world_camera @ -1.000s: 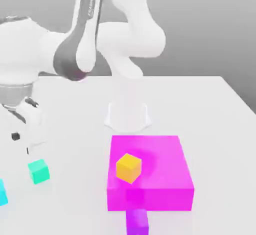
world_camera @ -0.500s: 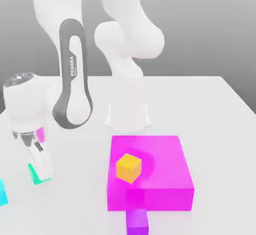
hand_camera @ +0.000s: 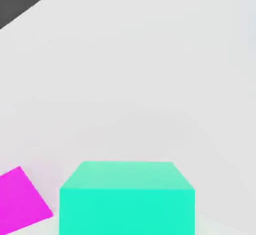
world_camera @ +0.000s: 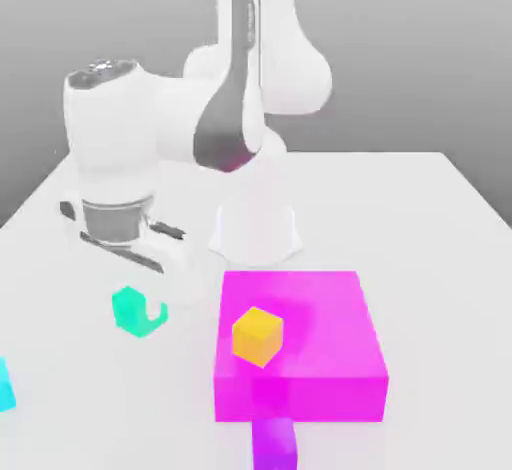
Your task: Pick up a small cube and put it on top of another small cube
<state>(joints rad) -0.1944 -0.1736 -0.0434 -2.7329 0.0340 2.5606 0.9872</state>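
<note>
We find the gripper [world_camera: 150, 303] low over the white table [world_camera: 400, 208], toward the exterior view's left, with the small teal-green cube [world_camera: 135, 310] clenched between its pale fingers [world_camera: 165, 280]. The cube appears lifted clear of the table surface, though we cannot confirm the gap with certainty. In the hand view, the same cube [hand_camera: 127, 198] sits close beneath the camera, its top face and one side face visible, and a corner of the magenta slab [hand_camera: 21, 200] shows beside it.

The magenta slab [world_camera: 300, 343] lies flat on the table toward the exterior view's right of the gripper, apart from it. An orange-yellow cube [world_camera: 258, 336] rests on the slab's top face, near its left portion. A purple block [world_camera: 274, 445] stands just in front of the slab's near edge. A cyan-blue cube [world_camera: 5, 386] sits at the exterior view's left edge, well apart from the held cube.
</note>
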